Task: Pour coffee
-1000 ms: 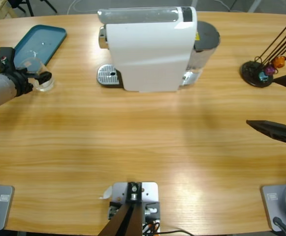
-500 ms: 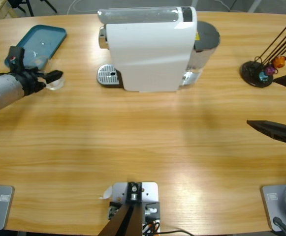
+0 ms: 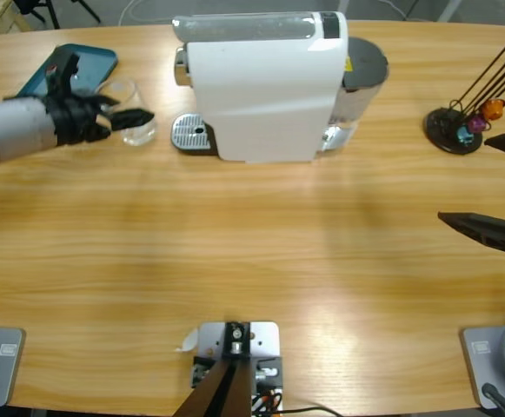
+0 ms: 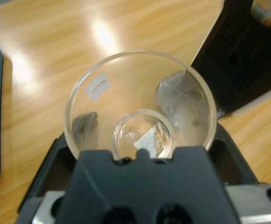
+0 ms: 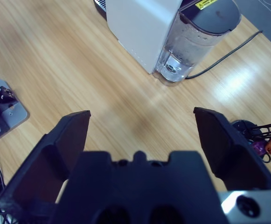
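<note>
**Glass now carried most of the way to the machine**

Left gripper (image 3: 129, 122) is clamped on the empty glass (image 3: 134, 124). Over the last second it has lifted the glass off the spot beside the blue tray (image 3: 97, 61) and swung it right; it now sits just beside the metal drip grate (image 3: 191, 134) of the white coffee machine (image 3: 265, 82), not yet on it. In the left wrist view the glass (image 4: 140, 105) is clear and dry: no coffee visible anywhere yet. Right gripper (image 5: 142, 128) hangs with jaws wide apart, holding nothing, well clear near the capsule stand (image 3: 457, 128). Likely next: seat the glass on the grate under the spout. Pouring hasn't started.
</note>
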Controlling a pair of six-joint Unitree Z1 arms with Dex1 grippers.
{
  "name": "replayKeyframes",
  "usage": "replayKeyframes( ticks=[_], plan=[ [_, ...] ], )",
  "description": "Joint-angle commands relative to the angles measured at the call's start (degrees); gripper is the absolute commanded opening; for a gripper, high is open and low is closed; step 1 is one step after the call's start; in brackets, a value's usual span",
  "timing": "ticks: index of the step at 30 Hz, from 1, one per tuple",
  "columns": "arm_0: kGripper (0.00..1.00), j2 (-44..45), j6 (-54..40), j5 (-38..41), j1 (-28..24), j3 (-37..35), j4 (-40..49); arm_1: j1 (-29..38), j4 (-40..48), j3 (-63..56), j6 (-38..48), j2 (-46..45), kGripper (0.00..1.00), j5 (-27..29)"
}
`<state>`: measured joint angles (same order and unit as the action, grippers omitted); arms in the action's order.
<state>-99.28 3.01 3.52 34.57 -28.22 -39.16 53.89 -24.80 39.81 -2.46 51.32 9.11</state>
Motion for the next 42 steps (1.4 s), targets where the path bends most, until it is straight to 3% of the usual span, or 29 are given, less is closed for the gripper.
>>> replayKeyframes(
  ticks=[1,29,30,32,33,42],
  plan=[
    [0.258,-3.9,-3.2,2.8,0.3,-8.7,11.6,-1.1,0.2,-2.8,-0.2,-2.8,0.954,0.0],
    [0.264,-12.3,-6.1,6.0,5.8,-12.7,11.3,-2.9,0.3,-2.8,-0.4,-2.8,0.954,-0.5],
    [0.374,-12.5,-5.9,5.9,5.8,-12.8,11.3,-2.9,0.3,-2.8,-0.4,-2.8,0.954,-0.5],
    [0.849,-12.7,-5.7,5.9,5.8,-13.2,11.5,-2.9,0.3,-2.8,-0.4,-2.8,0.954,-0.5],
    [0.954,-12.8,-5.6,5.9,5.8,-13.3,11.5,-2.9,0.3,-2.8,-0.4,-2.9,0.954,-0.5],
    [0.968,-12.0,-5.9,5.9,5.8,-11.8,11.5,-2.9,0.3,-2.8,-0.4,-2.8,0.954,-0.5]
  ],
)
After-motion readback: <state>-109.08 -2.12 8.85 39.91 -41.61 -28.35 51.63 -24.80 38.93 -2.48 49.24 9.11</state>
